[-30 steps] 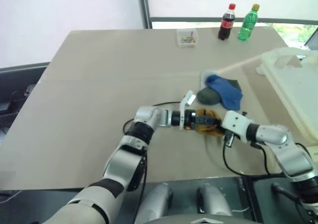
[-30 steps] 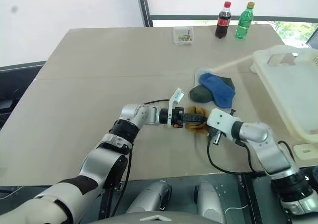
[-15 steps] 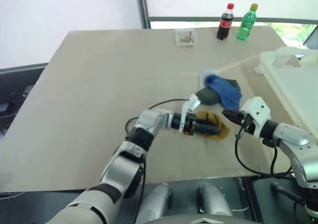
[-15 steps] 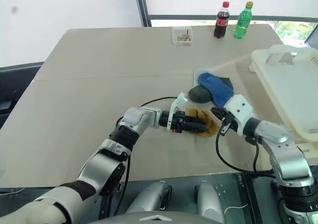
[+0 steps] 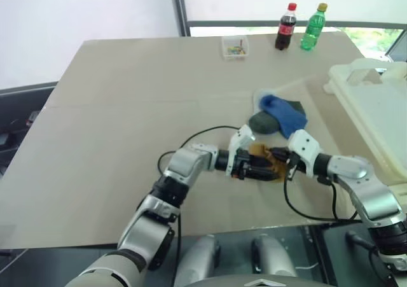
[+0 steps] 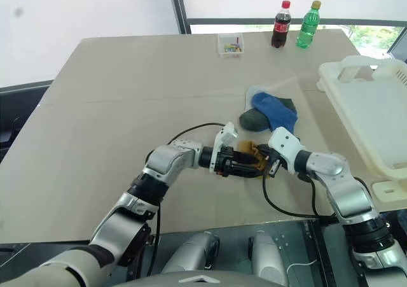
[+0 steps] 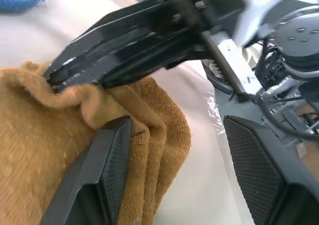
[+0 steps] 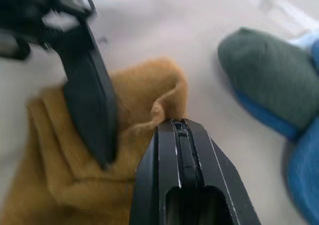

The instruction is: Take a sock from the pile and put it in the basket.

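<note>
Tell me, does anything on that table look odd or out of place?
One mustard yellow sock lies rumpled apart from the pile, with both claws on it: the right claw presses shut against its edge, while the left claw stands open astride its folds.

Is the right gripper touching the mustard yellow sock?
Touching. In the left wrist view, the right gripper has its shut black fingertips pressing against a raised fold of the mustard yellow sock.
</note>
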Controlling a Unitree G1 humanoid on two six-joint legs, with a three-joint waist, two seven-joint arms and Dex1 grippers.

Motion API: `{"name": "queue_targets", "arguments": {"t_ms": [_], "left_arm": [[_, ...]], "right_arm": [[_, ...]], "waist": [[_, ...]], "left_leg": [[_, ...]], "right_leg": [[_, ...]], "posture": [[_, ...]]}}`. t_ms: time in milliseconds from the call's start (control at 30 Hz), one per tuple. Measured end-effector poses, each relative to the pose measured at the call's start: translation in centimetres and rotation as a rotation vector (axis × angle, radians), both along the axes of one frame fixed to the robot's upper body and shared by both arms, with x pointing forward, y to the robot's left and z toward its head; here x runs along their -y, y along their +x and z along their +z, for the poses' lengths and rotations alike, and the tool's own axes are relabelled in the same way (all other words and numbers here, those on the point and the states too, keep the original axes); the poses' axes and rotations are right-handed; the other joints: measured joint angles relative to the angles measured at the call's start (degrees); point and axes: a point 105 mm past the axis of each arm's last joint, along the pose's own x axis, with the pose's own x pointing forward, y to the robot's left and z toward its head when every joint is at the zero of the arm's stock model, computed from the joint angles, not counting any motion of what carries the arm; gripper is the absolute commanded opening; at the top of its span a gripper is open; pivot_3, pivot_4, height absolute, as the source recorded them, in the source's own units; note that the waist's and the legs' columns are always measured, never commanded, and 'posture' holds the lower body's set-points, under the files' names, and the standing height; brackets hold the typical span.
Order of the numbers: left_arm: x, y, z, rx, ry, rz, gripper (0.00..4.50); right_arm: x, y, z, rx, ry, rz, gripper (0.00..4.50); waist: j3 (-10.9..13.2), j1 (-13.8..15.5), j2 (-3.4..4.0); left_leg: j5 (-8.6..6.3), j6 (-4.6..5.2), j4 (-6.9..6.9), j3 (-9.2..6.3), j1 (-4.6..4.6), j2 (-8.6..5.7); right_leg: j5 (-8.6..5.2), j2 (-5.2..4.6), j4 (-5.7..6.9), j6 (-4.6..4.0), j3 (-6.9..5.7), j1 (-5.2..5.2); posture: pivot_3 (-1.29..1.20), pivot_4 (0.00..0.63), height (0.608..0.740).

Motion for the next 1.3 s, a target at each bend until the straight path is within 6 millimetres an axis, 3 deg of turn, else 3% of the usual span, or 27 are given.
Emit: {"name": "queue_targets", "arguments": {"t_ms": [200,300,400,500,633,733,767,967,1133,1300], "left_arm": [[-3.2,0.2,1.2,0.192,-0.007,0.096,3.12],[-5.2,0.1,1.8,0.212,-0.024,0.155,3.12],[-5.7,0.2,1.9,0.211,-0.035,0.186,3.12],[-6.1,0.7,2.4,0.248,-0.049,0.231,3.16],[-6.3,0.6,2.8,0.294,-0.052,0.237,3.16],[-6.8,0.5,2.3,0.291,-0.038,0.249,3.16],[-6.9,0.5,2.2,0.290,-0.034,0.253,3.16],[-7.0,0.6,1.9,0.290,-0.024,0.269,3.16],[-7.7,0.4,1.4,0.283,0.002,0.284,3.16],[-7.9,0.3,1.6,0.296,0.008,0.281,3.16]], "right_arm": [[0.5,0.3,-0.5,0.022,-0.007,0.000,0.00],[0.7,0.3,-0.5,0.027,-0.005,-0.005,0.00],[0.7,0.2,-0.3,0.029,0.006,-0.012,0.00],[0.6,-0.4,1.1,-0.005,0.100,-0.040,0.70],[0.0,-1.5,4.0,0.000,0.199,-0.047,2.56],[-0.5,-1.9,4.6,-0.007,0.199,-0.078,4.11],[-0.5,-1.8,4.5,-0.010,0.199,-0.103,4.44],[-2.2,-1.1,2.7,-0.071,0.141,-0.192,4.44],[-1.0,-0.6,0.4,-0.156,0.105,-0.351,4.44],[0.2,-1.6,0.0,-0.206,0.119,-0.407,4.44]], "waist": [[0.0,0.1,0.01],[0.0,0.1,0.02],[0.0,0.3,0.02],[0.0,0.2,0.03],[0.1,0.1,0.09],[0.1,0.2,0.10],[0.1,0.2,0.10],[0.1,0.2,0.11],[0.1,0.2,0.12],[0.1,0.3,0.13]], "left_leg": [[0.00,0.00,0.01,0.04,0.08,0.01],[0.00,0.00,0.01,0.04,0.08,0.00],[0.00,0.00,0.04,0.02,0.07,-0.01],[0.00,0.00,0.03,0.01,0.02,0.00],[-0.01,0.01,0.00,0.01,-0.05,0.01],[-0.01,0.01,-0.01,0.01,-0.07,0.01],[-0.01,0.01,0.00,0.01,-0.06,0.01],[0.00,0.00,0.00,0.03,-0.07,0.01],[0.00,0.01,-0.01,0.03,-0.10,0.00],[-0.01,0.01,0.00,0.02,-0.10,-0.01]], "right_leg": [[0.01,-0.01,0.01,-0.01,0.04,0.08],[0.01,-0.01,0.01,-0.01,0.03,0.10],[0.01,-0.02,0.00,0.00,-0.01,0.13],[0.01,-0.02,0.01,-0.01,0.00,0.06],[0.01,-0.02,0.00,-0.01,0.02,-0.03],[0.01,-0.02,0.01,-0.02,0.01,-0.05],[0.01,-0.02,0.00,-0.02,0.00,-0.04],[0.01,-0.02,0.02,-0.02,0.02,-0.07],[0.01,-0.02,0.00,-0.03,0.02,-0.09],[0.01,-0.04,-0.01,-0.02,0.00,-0.07]], "posture": [[0.00,0.150,0.729],[0.00,0.150,0.729],[0.00,0.150,0.729],[0.00,0.150,0.729],[0.00,0.150,0.729],[0.00,0.150,0.729],[0.00,0.150,0.729],[0.00,0.150,0.729],[0.00,0.150,0.729],[0.00,0.150,0.729]]}}
